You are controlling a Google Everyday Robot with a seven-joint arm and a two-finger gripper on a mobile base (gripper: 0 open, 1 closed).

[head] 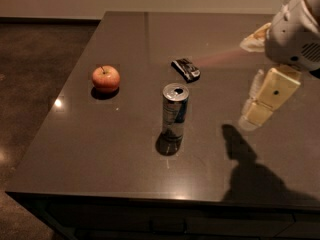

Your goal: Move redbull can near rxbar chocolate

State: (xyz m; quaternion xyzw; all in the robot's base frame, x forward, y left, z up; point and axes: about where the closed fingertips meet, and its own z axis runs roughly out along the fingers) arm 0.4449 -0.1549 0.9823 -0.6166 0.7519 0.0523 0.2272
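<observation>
The redbull can (174, 112), slim, silver and blue with a shiny open top, stands upright near the middle of the dark table (100, 149). The rxbar chocolate (186, 68), a small flat dark bar with pale markings, lies just behind the can, slightly to the right and apart from it. My gripper (251, 118) hangs above the table to the right of the can, about a can's height away from it and touching nothing. It points down and to the left and holds nothing.
A red apple (106, 78) sits on the left part of the table. The arm's shadow (250, 169) falls on the table's front right. The table's left edge drops to a dark floor (30, 84).
</observation>
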